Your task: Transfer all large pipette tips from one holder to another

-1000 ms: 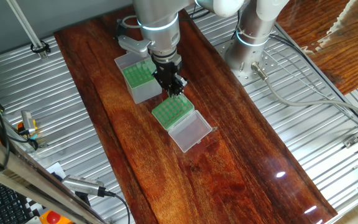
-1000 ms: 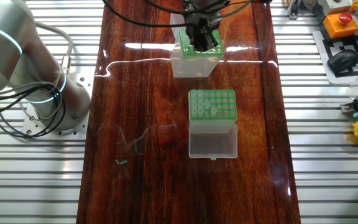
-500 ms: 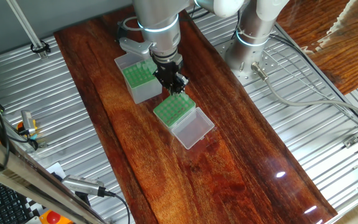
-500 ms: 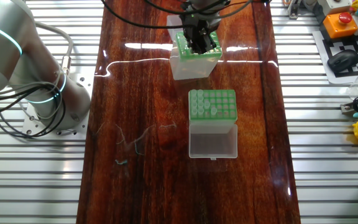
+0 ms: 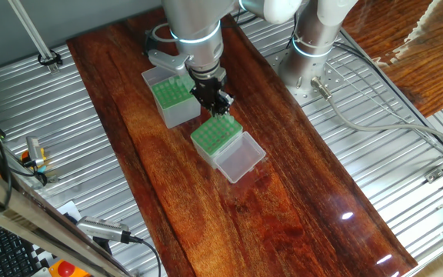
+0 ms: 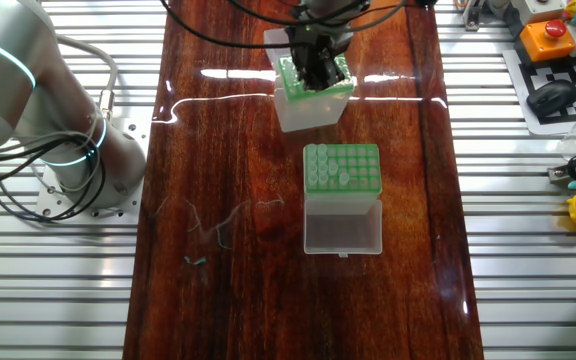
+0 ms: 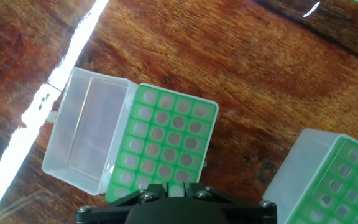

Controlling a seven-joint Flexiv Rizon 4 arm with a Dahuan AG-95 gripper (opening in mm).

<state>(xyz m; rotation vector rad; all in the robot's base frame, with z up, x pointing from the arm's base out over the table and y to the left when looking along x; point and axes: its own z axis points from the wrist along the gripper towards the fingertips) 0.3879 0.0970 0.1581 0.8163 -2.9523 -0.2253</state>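
At the clear-lidded box, mid-transfer of a tip

Over the table (image 5: 283, 200), the gripper (image 5: 215, 101) is at the clear-lidded box (image 5: 215, 135), over the edge of its green rack and in contact with it. Its fingers sit close together, but no view shows whether they are pinched on a tip or bare, so I cannot tell. A few pale tips (image 6: 343, 178) stand at the far edge of the clear-lidded box's rack, by the fingers; the grey box's rack is too hidden by the arm to count. This is probably work at this one rack. Next comes lining the fingers squarely over one hole and descending straight, since a slanted approach would jam a tip against the rack.
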